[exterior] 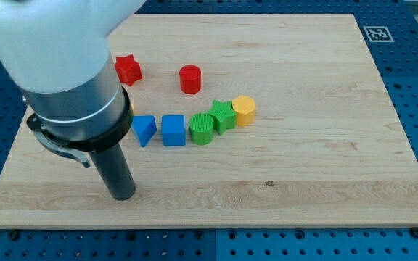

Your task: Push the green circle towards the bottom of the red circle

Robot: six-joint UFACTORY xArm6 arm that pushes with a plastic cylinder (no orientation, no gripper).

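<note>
Your tip [123, 194] has no fingers to open or close. The green ridged circle block [202, 129] sits up-right of it, untouched, already below the red circle block [190, 79]; the push remains.

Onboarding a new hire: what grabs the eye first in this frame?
The big grey arm fills the view's upper left, its dark rod ending at my tip, below and left of the blocks. Next, a curved row mid-board: blue triangle, blue cube, green circle, green star, yellow hexagon. Above sit the red star and red circle.
</note>
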